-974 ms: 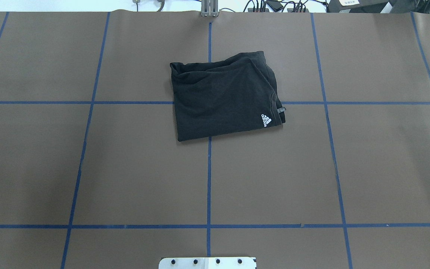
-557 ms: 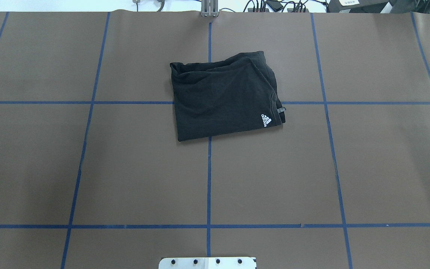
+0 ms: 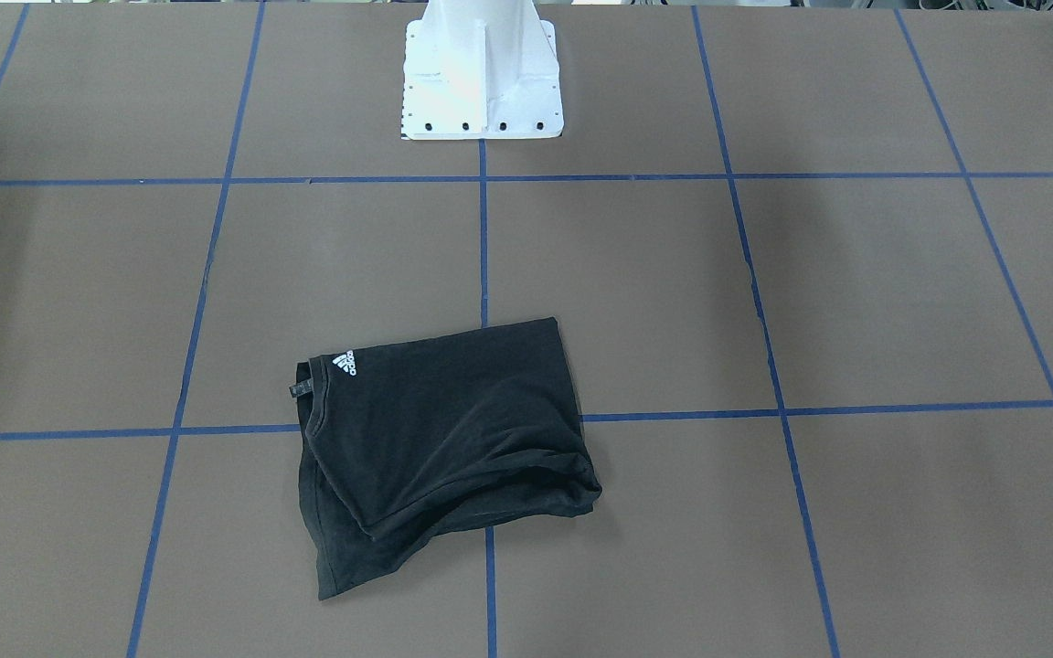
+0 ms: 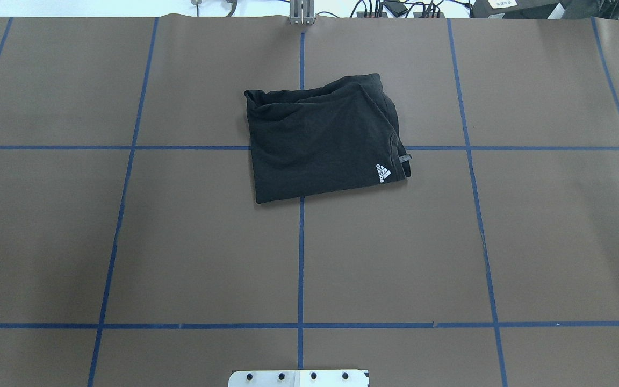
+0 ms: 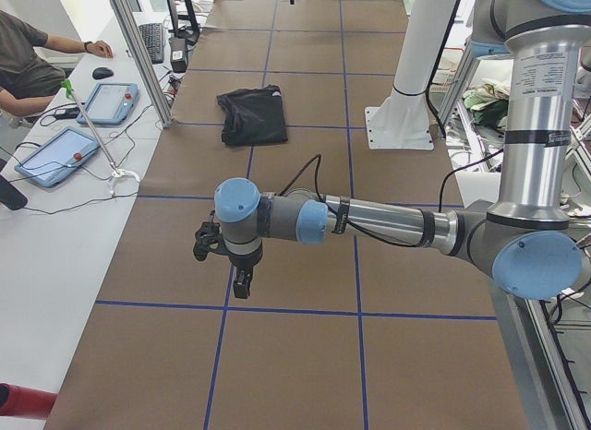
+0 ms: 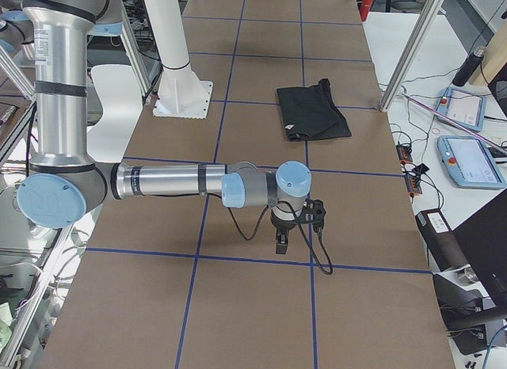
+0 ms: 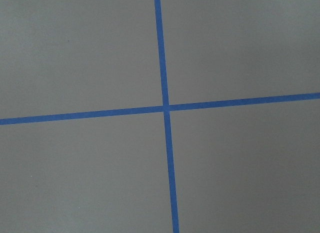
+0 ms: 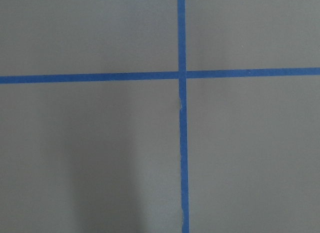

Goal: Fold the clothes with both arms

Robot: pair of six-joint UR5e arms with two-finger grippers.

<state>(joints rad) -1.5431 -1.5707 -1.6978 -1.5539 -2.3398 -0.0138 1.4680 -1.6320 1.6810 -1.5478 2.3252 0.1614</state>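
Brown table [image 4: 180, 242] bears the folded T-shirt [image 4: 320, 145]; cannot tell if left gripper [image 5: 241, 288] or right gripper [image 6: 281, 243] is spread.

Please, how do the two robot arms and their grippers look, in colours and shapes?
The left arm and right arm are silver-grey tubes with round light blue joint caps. A thin black cable loops along each. The left gripper and right gripper are black.
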